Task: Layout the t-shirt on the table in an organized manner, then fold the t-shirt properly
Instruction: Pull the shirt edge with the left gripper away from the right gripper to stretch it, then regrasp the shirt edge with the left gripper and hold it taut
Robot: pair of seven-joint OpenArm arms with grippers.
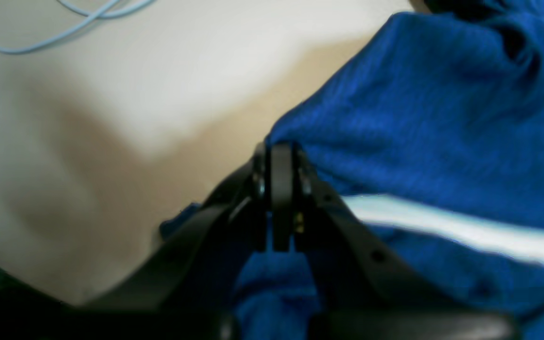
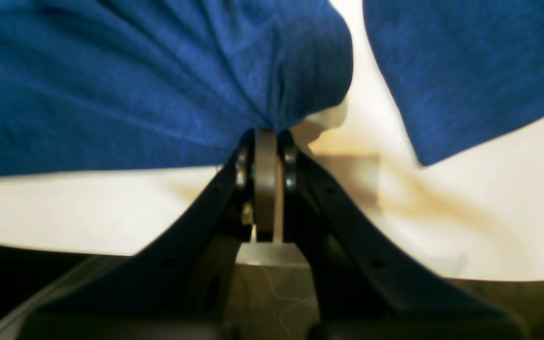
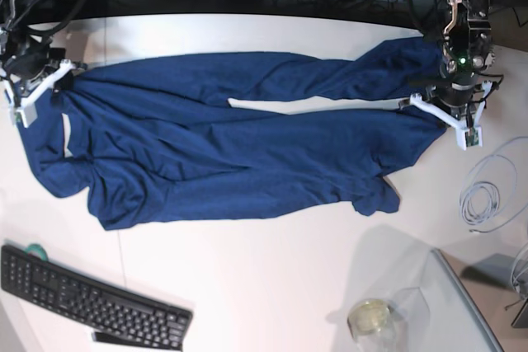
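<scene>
The navy-blue t-shirt [image 3: 239, 150] lies stretched sideways across the white table [image 3: 264, 286], rumpled, with a pale slit of table showing through its middle. At the shirt's right end in the base view, my left gripper [image 3: 435, 105] is shut on the cloth. The left wrist view shows its closed tips [image 1: 281, 153] pinching a fold of the t-shirt [image 1: 442, 118] above the table [image 1: 135, 94]. My right gripper [image 3: 62, 80] grips the left end. In the right wrist view its tips [image 2: 266, 134] are shut on gathered t-shirt fabric [image 2: 158, 85], lifted off the table [image 2: 489, 212].
A black keyboard [image 3: 91, 298] lies at the front left. At the right edge sits a coiled pale cable [image 3: 487, 195], which also shows in the left wrist view [image 1: 64, 23]. A glass jar [image 3: 371, 319] and a clear tray [image 3: 462, 302] stand at the front right.
</scene>
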